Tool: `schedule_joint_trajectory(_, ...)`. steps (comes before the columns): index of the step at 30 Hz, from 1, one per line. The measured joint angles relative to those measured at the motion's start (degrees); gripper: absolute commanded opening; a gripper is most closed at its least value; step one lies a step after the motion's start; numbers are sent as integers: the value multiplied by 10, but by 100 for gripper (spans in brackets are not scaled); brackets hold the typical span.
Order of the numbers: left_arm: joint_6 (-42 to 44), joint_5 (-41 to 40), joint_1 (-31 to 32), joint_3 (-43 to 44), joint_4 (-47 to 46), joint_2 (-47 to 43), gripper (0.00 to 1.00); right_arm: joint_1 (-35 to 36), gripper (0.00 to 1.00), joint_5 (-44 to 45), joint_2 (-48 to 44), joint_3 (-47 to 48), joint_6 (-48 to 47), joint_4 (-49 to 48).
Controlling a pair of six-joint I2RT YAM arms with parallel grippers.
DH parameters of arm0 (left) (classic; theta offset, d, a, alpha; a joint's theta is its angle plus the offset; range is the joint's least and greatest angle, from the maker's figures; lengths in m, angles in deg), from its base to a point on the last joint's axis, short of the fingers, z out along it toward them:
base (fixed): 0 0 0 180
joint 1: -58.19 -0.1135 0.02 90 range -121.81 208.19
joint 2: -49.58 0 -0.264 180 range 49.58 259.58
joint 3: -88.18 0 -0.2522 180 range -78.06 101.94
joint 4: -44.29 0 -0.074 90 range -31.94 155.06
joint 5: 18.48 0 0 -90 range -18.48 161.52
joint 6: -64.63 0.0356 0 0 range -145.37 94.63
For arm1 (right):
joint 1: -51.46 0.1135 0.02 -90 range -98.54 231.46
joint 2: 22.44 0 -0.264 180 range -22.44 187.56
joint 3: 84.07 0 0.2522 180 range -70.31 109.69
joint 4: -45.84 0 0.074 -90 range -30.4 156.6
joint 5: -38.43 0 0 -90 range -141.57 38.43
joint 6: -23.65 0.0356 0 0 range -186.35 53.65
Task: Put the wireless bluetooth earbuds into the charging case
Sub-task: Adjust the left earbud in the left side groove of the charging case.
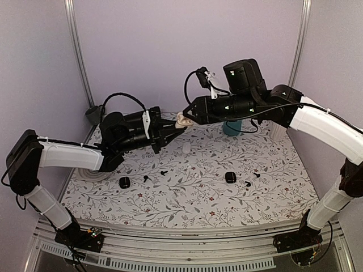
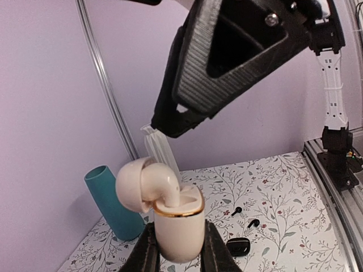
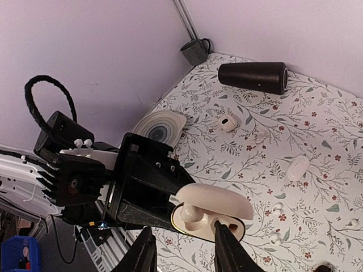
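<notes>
My left gripper [image 2: 178, 256] is shut on a cream charging case [image 2: 178, 229] with a gold rim, held upright above the table. The lid [image 2: 131, 184] is tipped back. One cream earbud [image 2: 163, 184] stands with its stem in a slot of the case [image 3: 211, 225]. My right gripper [image 3: 184, 252] hovers just over the case, its jaws apart, one either side, with nothing between them. In the top view both grippers meet at the case [image 1: 182, 120] near the back of the table. Two black earbuds [image 2: 236, 211] lie on the cloth beyond.
A teal cup [image 2: 113, 204] stands behind the case. Black cases [image 1: 124, 182] [image 1: 230, 177] and loose black earbuds [image 1: 164, 171] lie mid-table. White earbuds [image 3: 278, 208], a white case [image 3: 297, 168], a black cone [image 3: 252, 77], a plate [image 3: 160, 126] and a mug [image 3: 195, 52] are also around.
</notes>
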Motion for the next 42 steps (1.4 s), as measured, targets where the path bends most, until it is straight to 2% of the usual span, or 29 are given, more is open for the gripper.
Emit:
schedule_joint_trajectory(6, 0, -3, 0, 3, 13, 1, 0, -6, 33, -48, 16, 6, 28, 14)
schedule_joint_trajectory(15, 0, -3, 0, 3, 15, 1, 0, -28, 30, -75, 36, 7, 54, 13)
schedule_joint_trajectory(31, 12, -9, 1, 3, 28, 1, 0, -28, 29, -85, 45, 17, 60, 5)
schedule_joint_trajectory(42, 22, -21, 1, 3, 43, 1, 0, -28, 22, -85, 57, 17, 63, -1)
